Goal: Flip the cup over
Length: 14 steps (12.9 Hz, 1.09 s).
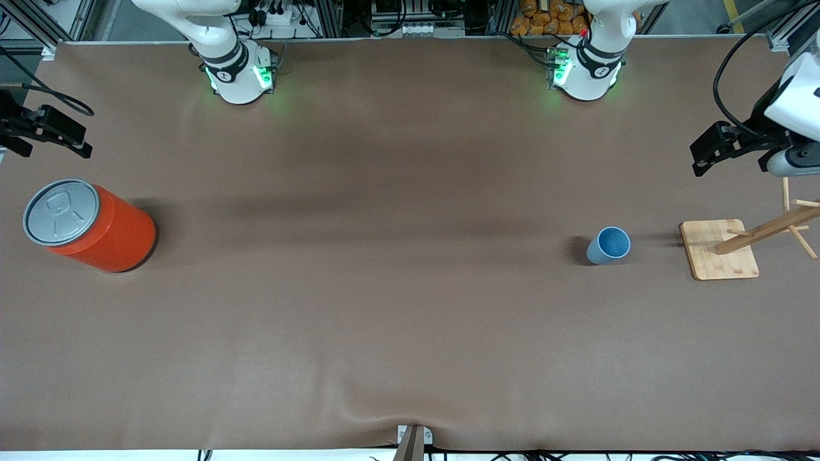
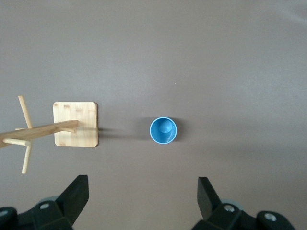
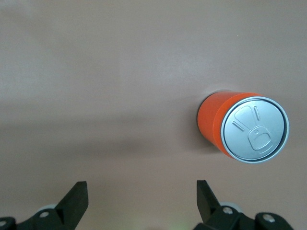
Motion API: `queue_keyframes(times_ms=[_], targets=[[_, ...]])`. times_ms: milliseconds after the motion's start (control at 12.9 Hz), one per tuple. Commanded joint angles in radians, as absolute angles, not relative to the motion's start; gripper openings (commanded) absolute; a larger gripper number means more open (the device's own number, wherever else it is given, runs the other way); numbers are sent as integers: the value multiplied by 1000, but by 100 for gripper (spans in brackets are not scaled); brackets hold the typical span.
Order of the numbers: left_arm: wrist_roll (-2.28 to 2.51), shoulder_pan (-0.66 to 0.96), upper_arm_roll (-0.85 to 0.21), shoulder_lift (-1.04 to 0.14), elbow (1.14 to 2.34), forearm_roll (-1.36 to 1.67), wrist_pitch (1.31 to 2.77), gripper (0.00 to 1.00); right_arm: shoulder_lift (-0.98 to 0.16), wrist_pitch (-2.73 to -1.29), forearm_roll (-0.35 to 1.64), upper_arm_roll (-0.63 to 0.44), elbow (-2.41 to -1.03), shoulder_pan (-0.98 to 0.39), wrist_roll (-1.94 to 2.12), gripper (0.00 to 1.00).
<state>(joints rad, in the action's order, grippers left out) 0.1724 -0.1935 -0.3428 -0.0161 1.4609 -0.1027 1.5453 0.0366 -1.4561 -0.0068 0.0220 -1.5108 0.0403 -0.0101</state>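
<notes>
The small light-blue cup (image 1: 608,244) stands upright on the brown table toward the left arm's end, with its open rim facing up. It also shows in the left wrist view (image 2: 163,130). My left gripper (image 1: 697,160) hangs high over the table edge at that end, open and empty, well apart from the cup; in its own view (image 2: 142,184) the two fingers stand wide apart. My right gripper (image 1: 86,144) hangs over the right arm's end of the table, open and empty (image 3: 141,189).
A wooden peg rack on a square bamboo base (image 1: 717,251) stands beside the cup, toward the left arm's end of the table (image 2: 76,124). A large orange can with a grey lid (image 1: 90,224) stands at the right arm's end (image 3: 242,129).
</notes>
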Motion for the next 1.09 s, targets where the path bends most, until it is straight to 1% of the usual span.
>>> queue_keyframes(times_ms=[0,233,466,543,698,1009], targets=[[118,-34,-149,24,1491,-77,1532,100,52,-1448,-2,32,-1520,61,3,100],[103,11,-91,46,1528,-75,1529,100,51,-1447,-2,32,-1520,63,3,100],[103,11,-71,69,1554,-32,1529,100,51,-1447,-2,32,-1520,61,3,100],[103,9,-48,71,1557,-2,1528,100,51,-1447,-2,32,-1520,63,5,100],[103,9,-43,81,1569,21,1525,100,51,-1447,-2,32,-1520,61,3,100],[117,12,-48,81,1560,20,1459,100,51,-1447,-2,32,-1520,61,3,100]])
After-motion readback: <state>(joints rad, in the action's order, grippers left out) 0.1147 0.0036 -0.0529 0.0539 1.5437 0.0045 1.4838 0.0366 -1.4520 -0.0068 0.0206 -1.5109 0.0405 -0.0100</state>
